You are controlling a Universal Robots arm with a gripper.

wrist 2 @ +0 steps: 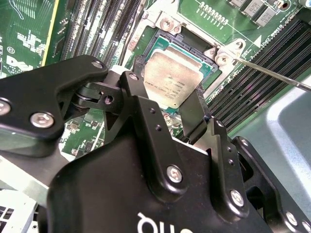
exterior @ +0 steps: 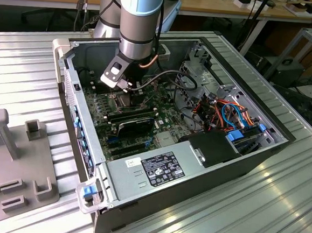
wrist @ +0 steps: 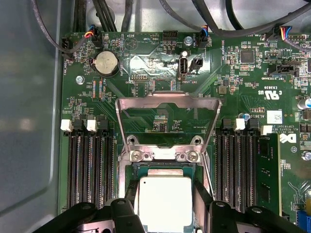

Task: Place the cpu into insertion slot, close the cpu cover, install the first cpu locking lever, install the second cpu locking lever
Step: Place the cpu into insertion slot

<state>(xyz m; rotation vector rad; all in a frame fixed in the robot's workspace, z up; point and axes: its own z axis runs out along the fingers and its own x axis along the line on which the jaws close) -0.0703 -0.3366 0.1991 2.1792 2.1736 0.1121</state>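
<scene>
Second wrist view is showing the gripper [wrist 2: 167,82] fingers [wrist 2: 135,82] clamping the cpu [wrist 2: 172,73] between them at the insertion slot [wrist 2: 187,41]; beyond the fingertips in the first wrist view, the cpu cover [wrist: 167,100] is standing open.

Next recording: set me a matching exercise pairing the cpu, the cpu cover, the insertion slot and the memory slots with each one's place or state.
1. cpu
2. cpu cover
3. insertion slot
4. memory slots

a. long black rows on both sides of the insertion slot
b. swung open, standing up
c. between the fingers of the gripper
d. uncovered, beneath the cpu

Pairs: 1-c, 2-b, 3-d, 4-a.
</scene>
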